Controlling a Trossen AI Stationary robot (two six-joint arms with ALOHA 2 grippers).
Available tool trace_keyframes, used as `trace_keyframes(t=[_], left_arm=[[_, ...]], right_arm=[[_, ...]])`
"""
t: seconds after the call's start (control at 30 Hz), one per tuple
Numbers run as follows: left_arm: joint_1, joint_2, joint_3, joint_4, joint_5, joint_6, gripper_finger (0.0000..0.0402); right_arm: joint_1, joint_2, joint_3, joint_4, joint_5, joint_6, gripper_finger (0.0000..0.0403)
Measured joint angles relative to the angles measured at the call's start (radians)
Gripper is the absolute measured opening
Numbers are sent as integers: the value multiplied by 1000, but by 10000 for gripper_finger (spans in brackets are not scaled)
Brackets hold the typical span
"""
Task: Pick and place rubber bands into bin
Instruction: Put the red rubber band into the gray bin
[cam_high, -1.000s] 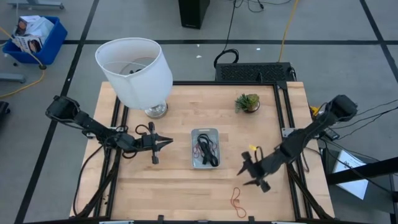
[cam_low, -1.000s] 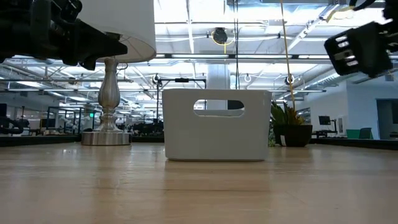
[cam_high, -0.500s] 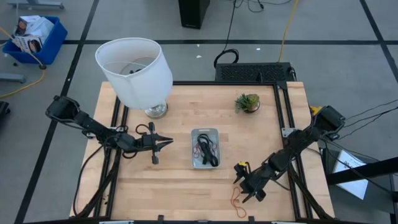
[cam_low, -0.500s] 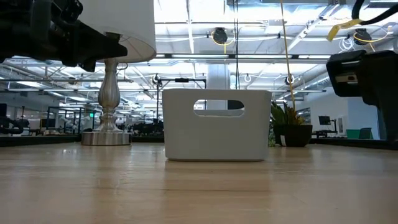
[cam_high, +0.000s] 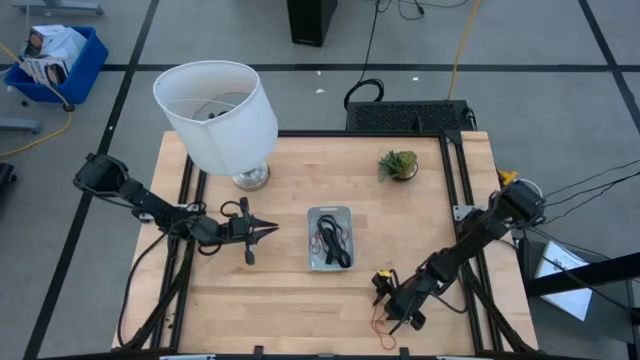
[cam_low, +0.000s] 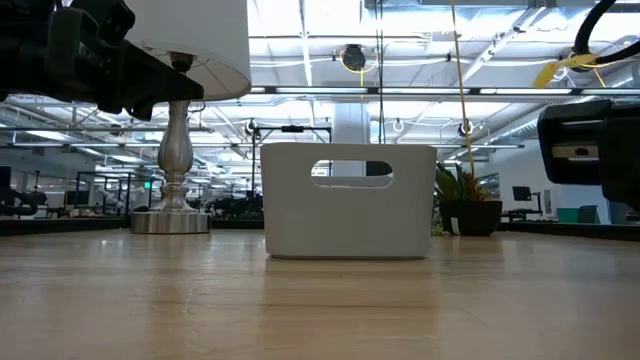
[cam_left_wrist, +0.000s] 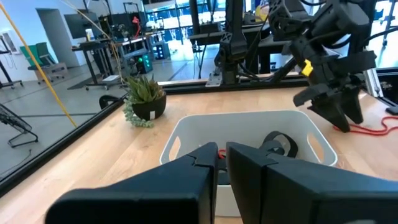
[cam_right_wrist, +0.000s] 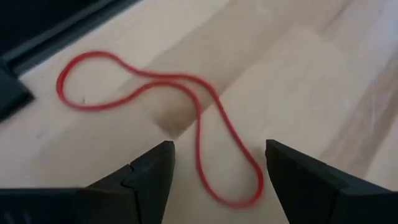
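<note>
A red-orange rubber band (cam_right_wrist: 186, 118) lies flat on the wooden table near its front edge (cam_high: 381, 326). My right gripper (cam_right_wrist: 217, 186) is open and slants down just above it, one finger on each side of the band's near loop, touching nothing; the same gripper (cam_high: 387, 305) is in the high view. The bin (cam_high: 330, 238), a silvery-grey tray at the table's middle, holds black and red rubber bands (cam_high: 332, 242). My left gripper (cam_high: 270, 230) is shut and hangs level to the left of the bin, pointing at it, with nothing between its fingers (cam_left_wrist: 221, 168).
A big white lampshade (cam_high: 215, 115) on a metal foot (cam_high: 250, 178) stands at the far left of the table. A small potted plant (cam_high: 398, 165) sits at the far right. Bare wood lies between the bin and the front edge.
My right gripper has come down and toward the table's near edge and a little to the left, ending over the red-orange rubber band; its wrist has rolled somewhat. Its fingers have stayed open. The band has not moved.
</note>
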Motion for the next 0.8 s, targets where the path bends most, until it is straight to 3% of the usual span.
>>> trace_keyframes(t=[0.33, 0.53, 0.8], left_arm=[[0, 0, 0, 0, 0, -1, 42], [0, 0, 0, 0, 0, -2, 42], [0, 0, 0, 0, 0, -4, 42]], right_arm=[[-10, 42, 0, 31, -24, 36, 221], [-30, 43, 0, 0, -97, 59, 159], [-30, 44, -2, -4, -101, 35, 62]])
